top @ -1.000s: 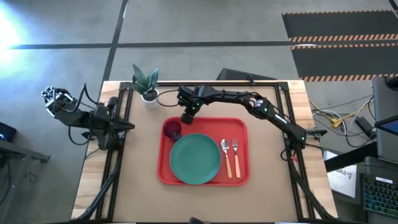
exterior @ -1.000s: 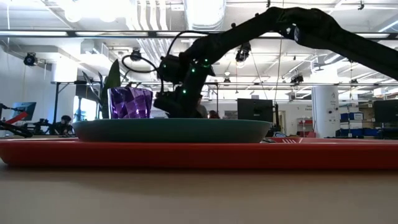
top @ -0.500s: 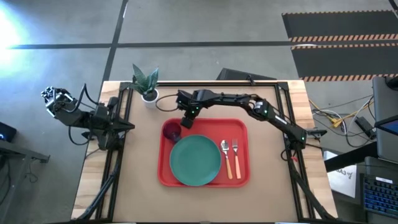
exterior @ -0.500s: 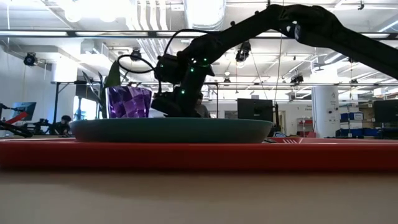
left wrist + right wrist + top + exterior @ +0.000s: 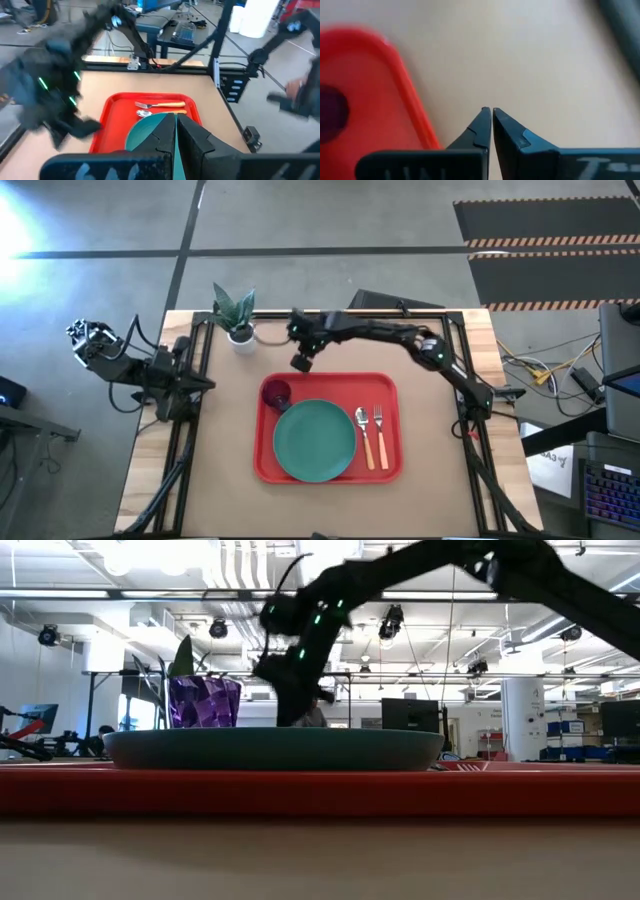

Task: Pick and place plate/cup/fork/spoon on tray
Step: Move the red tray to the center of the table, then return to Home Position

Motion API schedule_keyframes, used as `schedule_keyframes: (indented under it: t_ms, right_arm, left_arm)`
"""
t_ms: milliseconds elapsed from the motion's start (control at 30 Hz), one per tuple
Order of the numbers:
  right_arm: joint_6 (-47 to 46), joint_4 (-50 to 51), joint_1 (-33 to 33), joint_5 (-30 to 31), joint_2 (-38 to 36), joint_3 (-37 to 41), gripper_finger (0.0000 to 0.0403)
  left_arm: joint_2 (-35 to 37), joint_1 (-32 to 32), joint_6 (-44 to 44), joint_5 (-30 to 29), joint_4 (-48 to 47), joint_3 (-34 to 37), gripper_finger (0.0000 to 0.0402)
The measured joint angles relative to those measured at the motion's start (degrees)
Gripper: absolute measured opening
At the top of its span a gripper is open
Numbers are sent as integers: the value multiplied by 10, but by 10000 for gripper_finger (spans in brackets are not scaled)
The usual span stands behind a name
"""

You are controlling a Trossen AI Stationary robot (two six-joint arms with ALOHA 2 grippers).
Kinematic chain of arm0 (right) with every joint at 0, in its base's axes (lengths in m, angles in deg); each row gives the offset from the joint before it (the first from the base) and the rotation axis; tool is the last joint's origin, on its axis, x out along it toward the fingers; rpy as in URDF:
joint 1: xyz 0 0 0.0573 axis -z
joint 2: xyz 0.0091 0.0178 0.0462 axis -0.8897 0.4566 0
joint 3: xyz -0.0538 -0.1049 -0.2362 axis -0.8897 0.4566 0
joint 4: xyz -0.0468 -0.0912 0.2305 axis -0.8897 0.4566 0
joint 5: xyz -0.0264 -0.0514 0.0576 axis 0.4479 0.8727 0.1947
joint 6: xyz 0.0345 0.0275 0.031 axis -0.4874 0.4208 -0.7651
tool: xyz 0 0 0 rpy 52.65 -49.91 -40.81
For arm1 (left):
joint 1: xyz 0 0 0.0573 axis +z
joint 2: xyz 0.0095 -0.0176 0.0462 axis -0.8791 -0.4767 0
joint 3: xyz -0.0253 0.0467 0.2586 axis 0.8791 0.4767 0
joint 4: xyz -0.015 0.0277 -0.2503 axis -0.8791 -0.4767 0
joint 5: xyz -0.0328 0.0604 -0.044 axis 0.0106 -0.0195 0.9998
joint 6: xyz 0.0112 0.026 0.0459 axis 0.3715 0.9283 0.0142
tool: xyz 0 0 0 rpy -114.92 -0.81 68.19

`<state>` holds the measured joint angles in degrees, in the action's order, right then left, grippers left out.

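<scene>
— From where you stood, where did everything sit?

— All four pieces lay on the red tray [image 5: 265, 462] in the middle of the table [image 5: 440, 500]. The teal plate [image 5: 314, 439] took the tray's left-centre, and the purple cup [image 5: 276, 392] stood upright in the far left corner, just beside the plate's rim. The spoon [image 5: 363, 432] and the fork [image 5: 379, 432] lay side by side on the tray's right part, handles toward the near edge, the spoon closer to the plate.

— And the arms?

— The right gripper [image 5: 301, 361] hung above bare table just beyond the tray's far edge, close to the cup's corner. Its fingers [image 5: 481, 127] were pressed together with nothing between them. The left gripper [image 5: 175, 131] was parked high above the table's left side, its two fingers likewise closed on nothing.

— Anything else on the table?

— A small white pot with a green plant [image 5: 236, 314] stood at the far left corner, apart from the tray.
</scene>
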<state>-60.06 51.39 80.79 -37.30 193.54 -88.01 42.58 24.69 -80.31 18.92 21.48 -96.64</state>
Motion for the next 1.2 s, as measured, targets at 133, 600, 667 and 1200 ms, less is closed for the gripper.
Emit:
schedule_keyframes:
  t_ms: [133, 600, 667, 1200]
  right_arm:
    - [19, 1, -4, 1, -71, 0, 8]
    - [31, 0, -119, 49, -349, 35, 8]
    - [32, 0, -140, 91, -380, 49, 8]
    - [-136, 8, -268, 117, -517, 183, 9]
  left_arm:
    - [7, 0, 0, 14, -9, 1, 0]
    - [89, 0, 47, 15, 1, 40, 0]
    - [110, 0, 76, 18, 23, 57, 0]
    - [280, 0, 122, 51, 113, 188, 0]
